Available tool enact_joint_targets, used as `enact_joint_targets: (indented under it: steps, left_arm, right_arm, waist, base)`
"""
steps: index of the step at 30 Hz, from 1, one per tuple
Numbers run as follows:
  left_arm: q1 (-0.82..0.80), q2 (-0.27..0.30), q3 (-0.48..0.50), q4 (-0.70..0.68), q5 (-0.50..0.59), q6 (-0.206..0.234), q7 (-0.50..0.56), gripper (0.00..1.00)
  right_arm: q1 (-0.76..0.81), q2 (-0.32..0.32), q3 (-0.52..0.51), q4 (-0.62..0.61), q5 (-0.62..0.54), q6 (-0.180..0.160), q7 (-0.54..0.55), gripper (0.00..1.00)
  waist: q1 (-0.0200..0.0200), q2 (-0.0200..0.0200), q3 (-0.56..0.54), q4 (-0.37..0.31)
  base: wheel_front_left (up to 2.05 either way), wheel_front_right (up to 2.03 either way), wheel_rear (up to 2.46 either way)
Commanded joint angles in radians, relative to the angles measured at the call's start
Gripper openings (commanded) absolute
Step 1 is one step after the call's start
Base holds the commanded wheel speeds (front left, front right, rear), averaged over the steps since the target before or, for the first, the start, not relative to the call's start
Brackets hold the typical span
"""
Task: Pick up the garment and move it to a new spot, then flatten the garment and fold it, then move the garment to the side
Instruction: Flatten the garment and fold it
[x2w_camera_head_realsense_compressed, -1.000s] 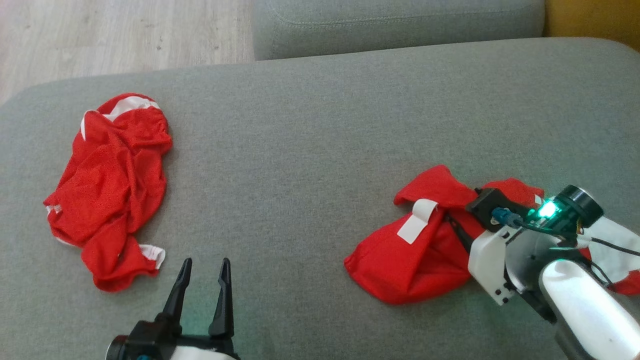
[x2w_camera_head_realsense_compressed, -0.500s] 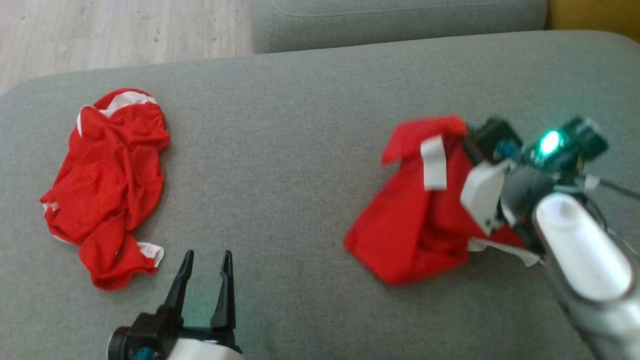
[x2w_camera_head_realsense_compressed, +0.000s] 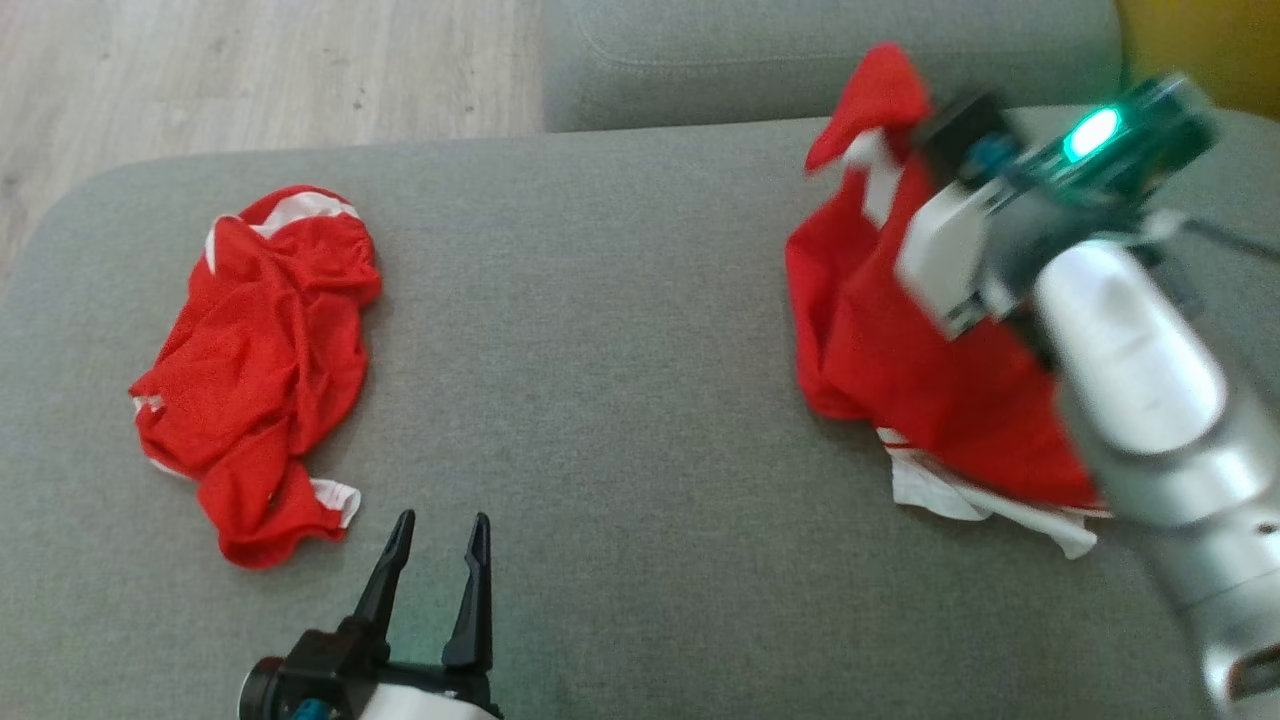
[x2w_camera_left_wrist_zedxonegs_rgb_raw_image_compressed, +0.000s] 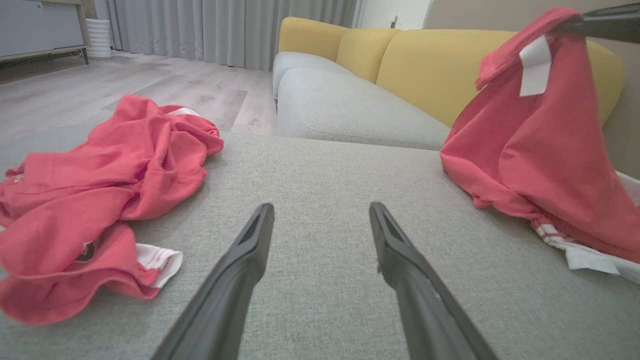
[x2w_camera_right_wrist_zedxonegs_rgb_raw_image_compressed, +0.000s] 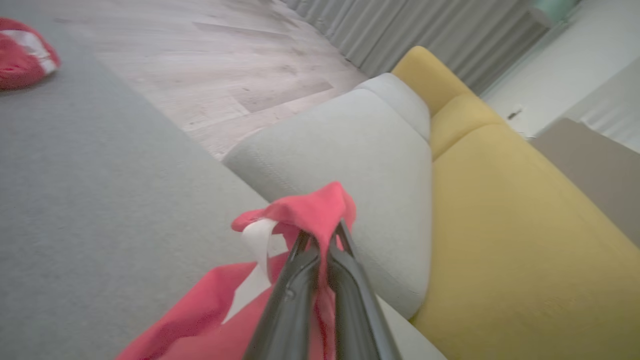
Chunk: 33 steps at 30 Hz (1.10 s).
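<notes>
Head: our red white-trimmed cloth garment (x2w_camera_head_realsense_compressed: 880, 340) hangs at the grey fabric cushion's (x2w_camera_head_realsense_compressed: 620, 300) right side. Left wrist: our left end effector (x2w_camera_left_wrist_zedxonegs_rgb_raw_image_compressed: 320, 207) gapes empty above the cushion. Right wrist: our right end effector (x2w_camera_right_wrist_zedxonegs_rgb_raw_image_compressed: 322, 231) clamps the garment's top.

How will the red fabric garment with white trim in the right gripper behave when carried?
Probably floppy: the red fabric garment drapes from the shut right gripper, its lower edge resting on the grey cushion. Likely light: one pinched corner holds it up. It may drag.
</notes>
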Motion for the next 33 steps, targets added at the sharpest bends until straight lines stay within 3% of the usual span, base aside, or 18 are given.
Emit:
enact_joint_targets:
  steps: [1,6,13,17,22,23,25,26,27,33]
  left_arm:
    - [-0.029,-0.002,0.027,-0.029,-0.007,0.009,-0.01,1.0]
    - [-0.01,-0.002,0.033,-0.033,-0.003,0.012,-0.01,1.0]
    - [0.002,-0.002,0.056,-0.032,0.016,0.005,-0.01,1.0]
    - [0.002,-0.002,0.064,-0.031,0.023,0.001,-0.01,1.0]
    - [0.006,-0.002,0.067,-0.031,0.026,0.0,-0.01,1.0]
    - [0.006,-0.002,0.065,-0.031,0.026,0.001,-0.01,1.0]
    - [0.004,-0.002,0.062,-0.03,0.023,0.003,-0.01,1.0]
    - [0.003,-0.002,0.06,-0.029,0.021,0.004,-0.01,1.0]
    - [0.002,-0.002,0.059,-0.029,0.02,0.005,-0.01,1.0]
    - [0.005,-0.002,0.059,-0.03,0.013,0.011,-0.01,1.0]
  right_arm:
    - [-0.003,0.031,0.03,-0.02,0.019,-0.001,-0.012,0.0]
    - [0.089,0.064,0.168,-0.042,0.107,-0.001,-0.04,0.0]
    - [0.237,0.074,0.379,-0.233,0.259,-0.001,-0.043,0.0]
    - [0.292,0.027,0.488,-0.351,0.359,-0.001,-0.015,0.0]
    - [0.306,-0.06,0.603,-0.407,0.409,-0.001,0.049,0.0]
    - [0.304,-0.073,0.621,-0.41,0.419,-0.001,0.059,0.09]
    - [0.292,-0.099,0.67,-0.414,0.433,-0.001,0.081,0.42]
    - [0.285,-0.11,0.695,-0.415,0.442,-0.001,0.093,0.66]
    - [0.275,-0.122,0.722,-0.42,0.449,-0.001,0.104,1.0]
    - [0.252,-0.173,0.769,-0.466,0.531,-0.001,0.174,1.0]
  waist:
    - [0.0,0.0,-0.007,0.006]
    - [0.0,0.0,-0.017,0.015]
    - [0.0,0.0,-0.026,0.011]
    - [0.0,0.0,-0.027,0.01]
    - [0.0,0.0,-0.029,0.009]
    - [0.0,0.0,-0.029,0.009]
    - [0.0,0.0,-0.026,0.011]
    - [0.0,0.0,-0.025,0.011]
    - [0.0,0.0,-0.025,0.012]
    - [0.0,0.0,-0.023,0.006]
  base:
    - [0.0,0.0,0.0]
    - [0.0,0.0,0.0]
    - [0.0,0.0,0.0]
    - [0.0,0.0,0.0]
    - [0.0,0.0,0.0]
    - [0.0,0.0,0.0]
    - [0.0,0.0,0.0]
    - [0.0,0.0,0.0]
    - [0.0,0.0,0.0]
    - [0.0,0.0,0.0]
